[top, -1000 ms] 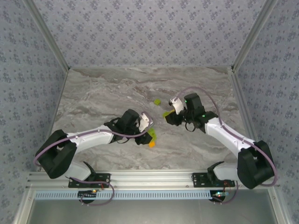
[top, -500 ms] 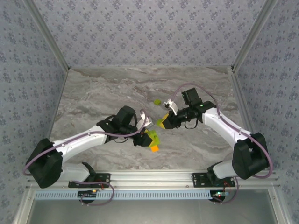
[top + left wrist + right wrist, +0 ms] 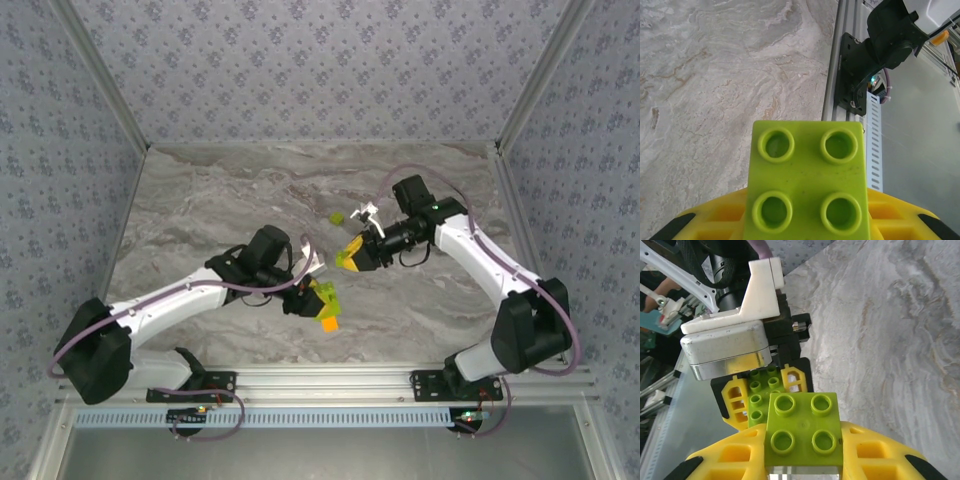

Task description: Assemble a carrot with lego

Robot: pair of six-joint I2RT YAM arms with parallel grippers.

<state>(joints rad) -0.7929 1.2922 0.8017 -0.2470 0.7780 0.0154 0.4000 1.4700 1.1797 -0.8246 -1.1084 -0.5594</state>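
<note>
Left hand [image 3: 314,296] grips the part-built carrot [image 3: 326,308], orange end frontmost, near the desk's [image 3: 220,210] front. Right hand [image 3: 357,251] clasps a green brick [image 3: 345,259] just beside it; a loose brick [image 3: 338,217] lies farther back

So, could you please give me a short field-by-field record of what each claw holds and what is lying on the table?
left claw: shut on the carrot build, lime-green with an orange brick
right claw: shut on a lime-green brick, studs showing
held pieces: apart in the top view, not yet joined
table: one loose lime brick, beyond both claws
</note>
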